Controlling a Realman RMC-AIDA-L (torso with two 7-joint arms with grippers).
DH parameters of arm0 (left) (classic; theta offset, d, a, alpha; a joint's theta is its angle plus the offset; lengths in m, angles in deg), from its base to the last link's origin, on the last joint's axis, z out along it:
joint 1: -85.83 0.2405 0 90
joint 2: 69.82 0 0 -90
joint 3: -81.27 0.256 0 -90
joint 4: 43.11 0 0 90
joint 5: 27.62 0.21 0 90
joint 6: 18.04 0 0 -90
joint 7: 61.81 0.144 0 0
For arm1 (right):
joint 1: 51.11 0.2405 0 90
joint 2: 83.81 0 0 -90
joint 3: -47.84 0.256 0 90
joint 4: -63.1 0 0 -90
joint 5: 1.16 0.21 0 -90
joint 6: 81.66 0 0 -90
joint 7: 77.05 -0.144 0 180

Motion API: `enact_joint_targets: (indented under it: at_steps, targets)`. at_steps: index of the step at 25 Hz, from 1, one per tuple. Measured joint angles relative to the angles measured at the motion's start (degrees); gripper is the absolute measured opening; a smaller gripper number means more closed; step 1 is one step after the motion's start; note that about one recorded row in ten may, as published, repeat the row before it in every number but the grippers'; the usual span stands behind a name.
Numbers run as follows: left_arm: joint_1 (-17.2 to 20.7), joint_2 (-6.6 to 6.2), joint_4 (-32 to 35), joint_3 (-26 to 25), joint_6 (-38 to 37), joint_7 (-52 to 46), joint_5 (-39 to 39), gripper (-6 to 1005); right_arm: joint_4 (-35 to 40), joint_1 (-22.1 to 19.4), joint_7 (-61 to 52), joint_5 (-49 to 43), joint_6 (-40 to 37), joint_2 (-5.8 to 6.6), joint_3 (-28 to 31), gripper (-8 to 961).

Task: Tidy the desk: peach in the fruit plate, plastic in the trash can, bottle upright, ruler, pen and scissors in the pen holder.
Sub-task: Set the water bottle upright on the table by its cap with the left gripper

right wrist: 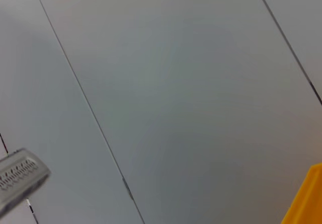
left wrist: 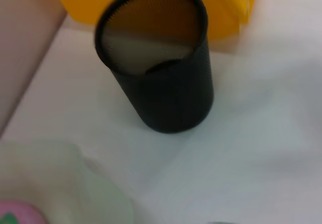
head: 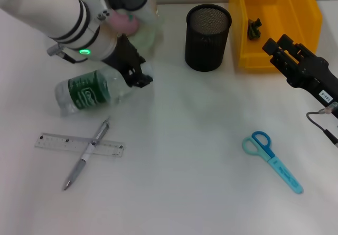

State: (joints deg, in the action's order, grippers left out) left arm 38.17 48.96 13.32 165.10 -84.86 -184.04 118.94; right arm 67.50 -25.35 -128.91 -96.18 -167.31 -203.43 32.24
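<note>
With left gripper [head: 136,75], clasp impossible to tell, at toppled clear green-labelled plastic bottle [head: 90,91] near worktop's left edge: seize neck squarely, pivot upright slowly. Right gripper [head: 277,47] parked at right edge.

The bottle [head: 92,91] lies behind the crossed ruler [head: 79,144] and pen [head: 86,154], scissors [head: 272,160] well right.

At upper centre a black mesh cylindrical pen holder [head: 208,37] stands upright. At left a clear plastic bottle with green label [head: 92,91] lies on its side. Below it (lower left) a silver pen [head: 86,154] crosses a clear flat ruler [head: 79,144]. Blue-handled scissors [head: 272,160] lie shut at lower right.
</note>
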Motion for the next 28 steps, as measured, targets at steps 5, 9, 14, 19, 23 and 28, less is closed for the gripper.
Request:
enact_joint_targets:
  at_steps: [5, 9, 14, 19, 23, 28]
  targets:
    - [1.9, -0.06, 4.6, -0.4, -1.0, -0.5, 0.0, 442, 0.0, 0.2, 0.1, 0.0, 0.0, 0.01, 0.0, 544]
    - [3.4, -0.16, 7.3, -1.7, -1.8, -0.7, -0.2, 442, 0.0, 0.3, 0.1, 0.0, 0.1, 0.01, 0.0, 543]
    - [5.1, -0.16, 10.9, -3.5, -2.7, -0.7, -0.5, 441, -0.3, 0.8, 0.1, 0.0, 0.2, 0.01, 0.0, 543]
    - [6.4, -0.14, 13.5, -4.5, -3.6, -0.7, -1.0, 441, -0.3, 1.4, 0.1, 0.0, 0.8, 0.01, 0.0, 543]
    - [7.6, -0.12, 15.8, -5.6, -4.6, -0.7, -1.5, 440, -0.5, 1.6, 0.2, 0.0, 1.0, 0.01, 0.0, 543]
    - [9.9, -0.17, 18.8, -7.5, -5.5, -0.1, -5.7, 436, -0.5, 2.3, 0.2, 0.0, 1.4, 0.01, 0.0, 544]
